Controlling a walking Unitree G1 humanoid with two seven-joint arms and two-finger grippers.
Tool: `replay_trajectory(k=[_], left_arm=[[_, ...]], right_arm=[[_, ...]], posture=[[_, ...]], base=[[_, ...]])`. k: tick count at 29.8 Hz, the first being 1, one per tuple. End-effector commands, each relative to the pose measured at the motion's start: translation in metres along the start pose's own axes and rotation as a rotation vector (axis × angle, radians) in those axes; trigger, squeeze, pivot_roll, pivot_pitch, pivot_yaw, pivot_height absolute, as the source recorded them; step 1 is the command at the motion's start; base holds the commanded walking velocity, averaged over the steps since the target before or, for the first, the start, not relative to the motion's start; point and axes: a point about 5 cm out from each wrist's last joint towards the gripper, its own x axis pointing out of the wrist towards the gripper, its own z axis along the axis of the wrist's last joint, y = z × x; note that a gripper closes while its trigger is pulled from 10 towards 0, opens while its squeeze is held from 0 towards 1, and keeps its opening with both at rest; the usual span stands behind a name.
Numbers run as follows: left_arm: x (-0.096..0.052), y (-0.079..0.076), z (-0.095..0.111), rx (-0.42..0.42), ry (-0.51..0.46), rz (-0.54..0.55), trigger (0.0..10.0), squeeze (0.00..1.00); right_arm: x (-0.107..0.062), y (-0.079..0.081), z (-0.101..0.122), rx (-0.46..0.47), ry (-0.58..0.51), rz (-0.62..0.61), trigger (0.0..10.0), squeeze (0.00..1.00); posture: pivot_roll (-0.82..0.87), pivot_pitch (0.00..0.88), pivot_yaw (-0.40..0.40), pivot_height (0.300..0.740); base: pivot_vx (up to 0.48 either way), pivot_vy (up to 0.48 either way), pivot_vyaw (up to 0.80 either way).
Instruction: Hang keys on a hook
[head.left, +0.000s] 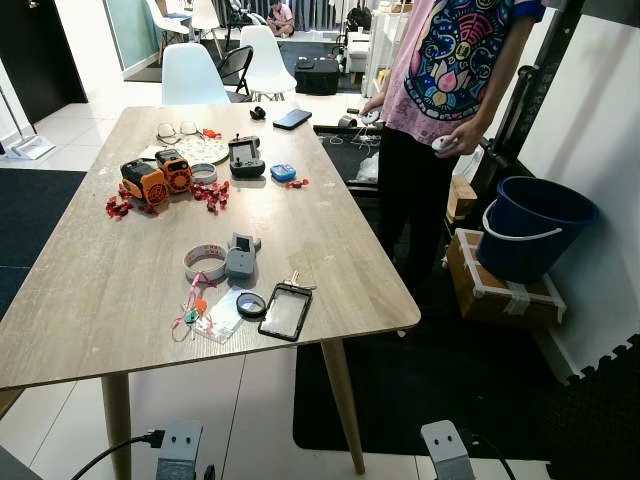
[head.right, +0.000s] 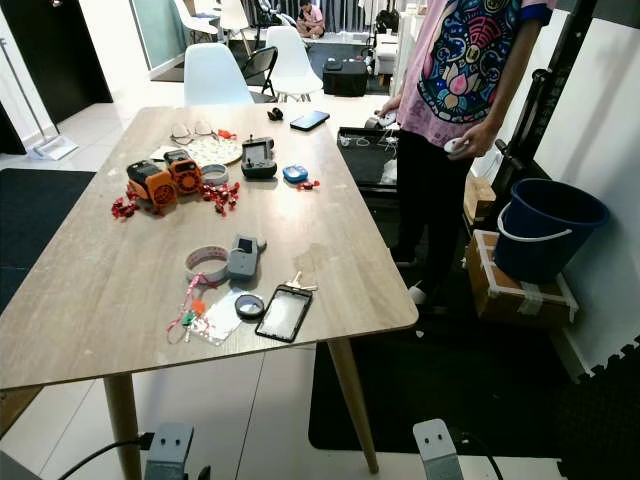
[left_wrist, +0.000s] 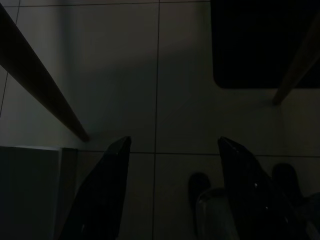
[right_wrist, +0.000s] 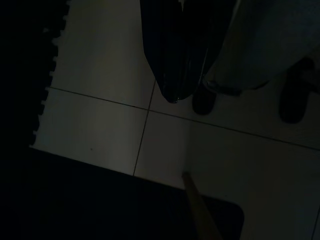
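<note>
1. The wooden table (head.left: 120, 290) stands directly ahead on a pale tiled floor (left_wrist: 180, 75), with a dark mat (head.left: 450, 400) beside it.
2. The keys (head.left: 297, 283) lie on the table top near its front edge, touching the upper end of a black-framed card holder (head.left: 286, 311).
3. A round lens (head.left: 251, 305) lies just beside the card holder. A clear plastic bag (head.left: 218, 318) and a pink lanyard (head.left: 190, 305) lie to the left of it.
4. A roll of tape (head.left: 204, 262) and a grey handheld device (head.left: 241, 256) sit touching each other, just behind the lanyard.
5. Farther back on the table are an orange toy vehicle (head.left: 156, 180), scattered red pieces (head.left: 210, 193) and a black controller (head.left: 245, 157).
6. A person in a patterned shirt (head.left: 455, 60) stands at the right side of the table, beside a blue bucket (head.left: 533, 228) that rests on a cardboard box (head.left: 500, 290).
7. The left gripper (left_wrist: 172, 190) hangs low over the tiles; its fingers are spread apart and hold nothing.
8. The right gripper (right_wrist: 175, 92) hangs low over the tiles near a table leg (right_wrist: 200, 210); its fingers are pressed together and hold nothing.
</note>
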Motion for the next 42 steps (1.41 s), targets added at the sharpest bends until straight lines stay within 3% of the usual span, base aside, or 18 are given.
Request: replay_trajectory(k=[1, 42], left_arm=[[0.0002, -0.0004, 0.0011, 0.014, -0.008, -0.002, 10.0, 0.00], [0.0009, -0.0028, -0.0011, 0.022, 0.022, -0.010, 10.0, 0.00]], right_arm=[[-0.0003, -0.0009, -0.0017, 0.001, 0.010, -0.004, 10.0, 0.00], [0.0004, -0.0010, 0.0025, 0.014, -0.011, -0.010, 10.0, 0.00]], posture=[[0.02, 0.000, -0.026, 0.740], [0.01, 0.000, -0.012, 0.740]], base=[[0.000, 0.000, 0.00], [0.000, 0.000, 0.00]])
